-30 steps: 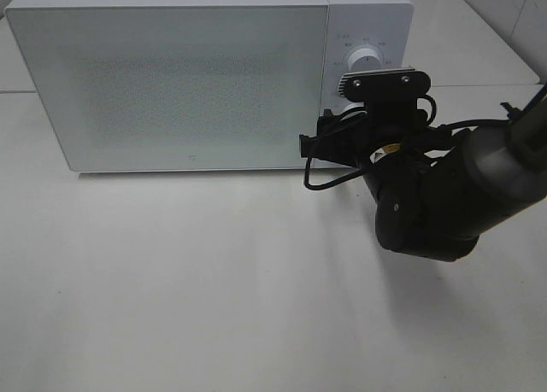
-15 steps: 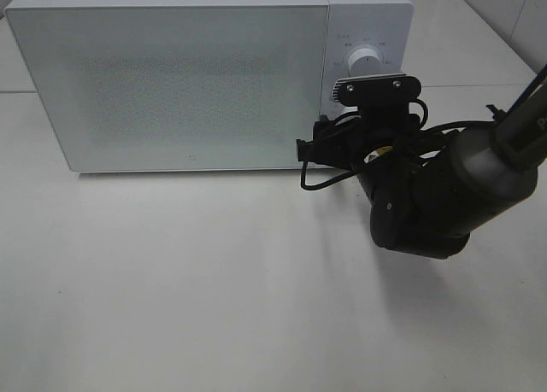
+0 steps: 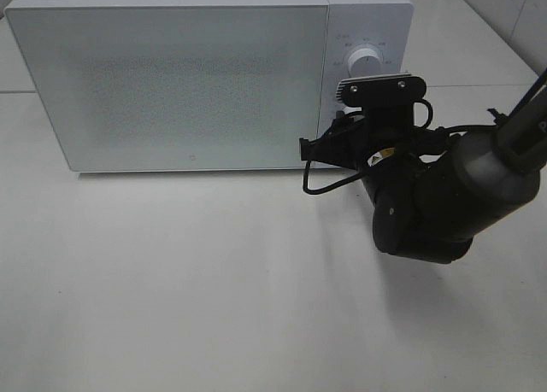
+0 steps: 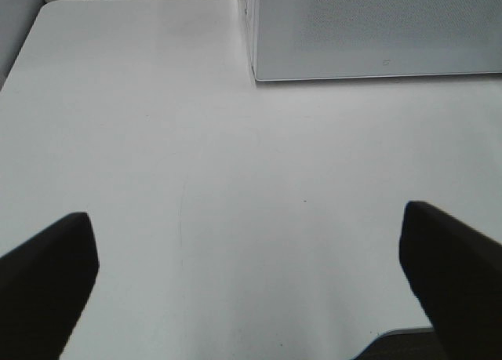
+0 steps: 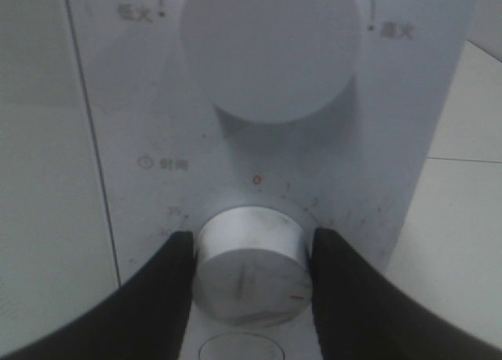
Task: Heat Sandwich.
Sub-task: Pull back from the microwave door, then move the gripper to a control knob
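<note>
The sandwich is out of view. The white microwave [image 3: 171, 76] stands at the back of the table with its door closed. My right gripper [image 5: 251, 254] is at the control panel, its two black fingers [image 5: 169, 281] pressed against both sides of the silver timer knob [image 5: 251, 274]. The larger white power knob [image 5: 271, 50] above it is free. In the exterior high view the right arm [image 3: 427, 204] covers the timer knob. My left gripper [image 4: 251, 281] hangs open over bare table, with nothing between its fingers [image 4: 47, 274].
The white tabletop [image 3: 188, 281] stretches in front of the microwave. A corner of the microwave [image 4: 369, 30] shows in the left wrist view, well ahead of the left gripper. A tiled wall rises at the back right.
The right gripper's fingers have closed in onto the timer knob. The right wrist shifted slightly at the control panel. The left gripper has stayed open.
</note>
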Robot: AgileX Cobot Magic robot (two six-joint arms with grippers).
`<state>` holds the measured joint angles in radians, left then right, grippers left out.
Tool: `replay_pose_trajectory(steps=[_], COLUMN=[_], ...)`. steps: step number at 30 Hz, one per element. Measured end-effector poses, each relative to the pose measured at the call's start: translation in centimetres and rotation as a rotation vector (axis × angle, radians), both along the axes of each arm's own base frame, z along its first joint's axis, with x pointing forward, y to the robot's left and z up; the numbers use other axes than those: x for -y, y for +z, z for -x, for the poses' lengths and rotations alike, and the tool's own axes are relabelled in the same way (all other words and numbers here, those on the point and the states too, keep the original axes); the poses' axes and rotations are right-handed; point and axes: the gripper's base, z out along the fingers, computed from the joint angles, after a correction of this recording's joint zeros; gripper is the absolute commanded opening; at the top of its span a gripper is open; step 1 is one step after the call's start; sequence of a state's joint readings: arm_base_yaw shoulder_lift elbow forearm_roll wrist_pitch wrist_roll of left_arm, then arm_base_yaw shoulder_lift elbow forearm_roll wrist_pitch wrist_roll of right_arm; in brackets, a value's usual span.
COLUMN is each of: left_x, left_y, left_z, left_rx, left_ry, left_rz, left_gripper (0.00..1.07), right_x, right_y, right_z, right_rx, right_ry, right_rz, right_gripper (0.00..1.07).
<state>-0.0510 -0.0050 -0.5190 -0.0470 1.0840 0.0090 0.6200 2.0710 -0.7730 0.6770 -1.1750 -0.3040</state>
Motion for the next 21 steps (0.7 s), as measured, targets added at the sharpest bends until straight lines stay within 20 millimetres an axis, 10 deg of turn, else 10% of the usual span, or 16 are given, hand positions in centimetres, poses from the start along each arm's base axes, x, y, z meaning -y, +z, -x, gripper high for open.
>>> replay_pose_trajectory(steps=[7,21], left_x=[0.00,0.00], left_y=[0.00,0.00], left_z=[0.00,0.00], left_rx=[0.000,0.000], left_ry=[0.000,0.000], left_rz=[0.000,0.000], left_gripper=[1.00,1.00], right_x=[0.00,0.00], right_y=[0.00,0.00], right_z=[0.00,0.00], right_rx=[0.000,-0.001], right_ry=[0.000,-0.005], right_rz=[-0.001,-0.023], right_gripper=[0.04,0.09])
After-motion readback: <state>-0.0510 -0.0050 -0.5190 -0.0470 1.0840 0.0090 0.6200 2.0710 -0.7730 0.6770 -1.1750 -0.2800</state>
